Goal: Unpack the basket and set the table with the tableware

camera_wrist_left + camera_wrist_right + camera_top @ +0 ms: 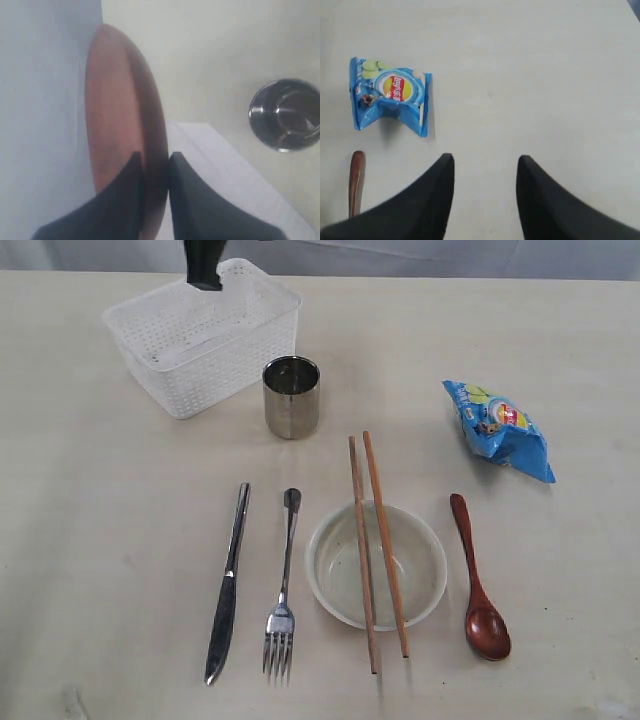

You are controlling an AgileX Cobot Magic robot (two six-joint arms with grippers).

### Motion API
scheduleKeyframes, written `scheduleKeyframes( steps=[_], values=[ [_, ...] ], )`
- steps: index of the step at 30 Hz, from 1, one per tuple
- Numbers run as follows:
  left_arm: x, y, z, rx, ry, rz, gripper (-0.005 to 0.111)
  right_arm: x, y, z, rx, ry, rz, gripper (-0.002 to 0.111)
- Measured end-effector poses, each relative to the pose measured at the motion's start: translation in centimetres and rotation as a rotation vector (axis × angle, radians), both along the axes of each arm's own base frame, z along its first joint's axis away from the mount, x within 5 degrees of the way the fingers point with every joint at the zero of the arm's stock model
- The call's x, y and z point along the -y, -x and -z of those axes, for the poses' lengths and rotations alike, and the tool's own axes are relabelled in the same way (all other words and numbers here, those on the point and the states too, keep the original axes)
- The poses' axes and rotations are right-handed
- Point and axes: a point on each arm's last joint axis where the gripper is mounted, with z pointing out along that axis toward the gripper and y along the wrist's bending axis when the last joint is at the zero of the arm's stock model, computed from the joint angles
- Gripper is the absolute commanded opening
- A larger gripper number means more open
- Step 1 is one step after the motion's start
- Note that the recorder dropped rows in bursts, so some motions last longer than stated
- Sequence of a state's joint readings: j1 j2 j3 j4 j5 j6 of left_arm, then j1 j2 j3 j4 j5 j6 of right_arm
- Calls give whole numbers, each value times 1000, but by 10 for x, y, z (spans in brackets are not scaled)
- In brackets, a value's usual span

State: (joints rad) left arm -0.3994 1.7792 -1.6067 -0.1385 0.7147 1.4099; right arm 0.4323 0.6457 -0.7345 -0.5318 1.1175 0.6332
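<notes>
Exterior, room: pale beige counter (100, 540), with a grey backdrop (450, 255) along its far edge.
Exterior, setting: bowl (376, 565) with chopsticks (360, 530) across it. Fork (286, 560) and knife (226, 580) lie left of the bowl and the spoon (472, 570) right. Cup (291, 397) and basket (215, 360) stand beyond it.
Left wrist: left hand (155, 156) is clamped on the saucer (115, 125), held on edge above the basket.
Right wrist: right hand (486, 159) has its fingers apart over the counter, with the snack bag (390, 95) in sight.
</notes>
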Motion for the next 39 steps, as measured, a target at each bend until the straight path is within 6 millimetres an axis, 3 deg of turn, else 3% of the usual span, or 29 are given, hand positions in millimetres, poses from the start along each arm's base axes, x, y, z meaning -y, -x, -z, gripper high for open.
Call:
scheduleKeyframes(
  steps=[5,10,14,18,20,29,34,35,39],
  values=[
    [34,9,2,64,-3,84,0,-11,-21,-7,-4,0,-10,40],
    [50,11,8,90,-3,118,0,-9,-37,-1,-50,36,30,40],
    [61,14,11,106,1,143,0,19,-42,1,-116,183,138,40],
    [75,20,9,134,17,173,0,50,-50,8,-180,219,247,38],
    [80,21,10,142,25,182,0,57,-60,17,-201,142,272,34],
    [87,17,21,142,24,188,0,55,-117,61,-235,-378,203,30],
    [91,11,31,152,29,186,0,52,-139,68,-140,-777,183,1],
    [93,9,36,146,24,189,0,51,-144,68,-118,-858,178,0],
    [106,7,57,133,17,205,0,46,-161,73,-84,-1094,142,11]
  ],
)
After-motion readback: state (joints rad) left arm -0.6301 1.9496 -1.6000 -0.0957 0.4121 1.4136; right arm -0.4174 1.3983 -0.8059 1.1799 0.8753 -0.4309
